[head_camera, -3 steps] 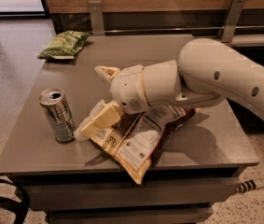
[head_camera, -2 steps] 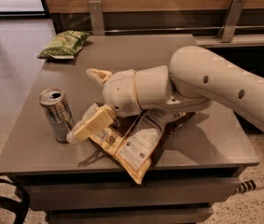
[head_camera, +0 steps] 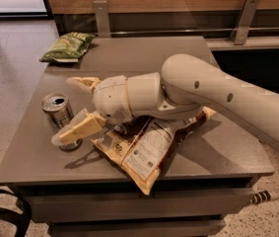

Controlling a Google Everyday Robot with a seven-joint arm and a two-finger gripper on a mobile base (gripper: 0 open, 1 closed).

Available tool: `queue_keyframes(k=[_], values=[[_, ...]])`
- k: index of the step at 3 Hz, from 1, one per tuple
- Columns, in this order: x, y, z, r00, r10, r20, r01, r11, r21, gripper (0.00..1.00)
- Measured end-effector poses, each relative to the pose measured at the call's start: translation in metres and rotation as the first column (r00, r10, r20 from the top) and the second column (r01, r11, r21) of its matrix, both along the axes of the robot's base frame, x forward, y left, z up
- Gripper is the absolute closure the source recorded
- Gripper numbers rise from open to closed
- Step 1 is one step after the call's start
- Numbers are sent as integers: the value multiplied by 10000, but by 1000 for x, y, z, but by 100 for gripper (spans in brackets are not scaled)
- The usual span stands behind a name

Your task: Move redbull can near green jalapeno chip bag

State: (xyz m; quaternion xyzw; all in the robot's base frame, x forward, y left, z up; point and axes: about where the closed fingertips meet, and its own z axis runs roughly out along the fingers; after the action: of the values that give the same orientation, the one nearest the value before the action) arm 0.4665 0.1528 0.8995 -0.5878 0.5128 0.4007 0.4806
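Observation:
The redbull can (head_camera: 56, 111) stands upright near the left edge of the grey table (head_camera: 144, 58), silver with its pull-tab top showing. My gripper (head_camera: 66, 109) is open at the can. One finger (head_camera: 82, 83) reaches behind it and the other finger (head_camera: 80, 127) crosses in front of its lower part. The can sits between the fingers, and I cannot tell if they touch it. The green jalapeno chip bag (head_camera: 69, 46) lies at the table's far left corner, well apart from the can.
A large brown and cream-yellow bag (head_camera: 146, 147) lies flat at the table's front middle, under my arm (head_camera: 218, 93). A wooden wall with metal brackets (head_camera: 101, 15) runs behind the table. A dark object (head_camera: 1, 216) sits on the floor at the lower left.
My gripper has moved left across the table to the can. Its fingers now stand on either side of the can. The can and both bags have not moved.

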Motion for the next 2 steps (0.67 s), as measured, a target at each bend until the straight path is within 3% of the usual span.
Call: queue_keyframes(k=[2], values=[[-3,3,1,10000,69,32,-69,10000,-24,72]])
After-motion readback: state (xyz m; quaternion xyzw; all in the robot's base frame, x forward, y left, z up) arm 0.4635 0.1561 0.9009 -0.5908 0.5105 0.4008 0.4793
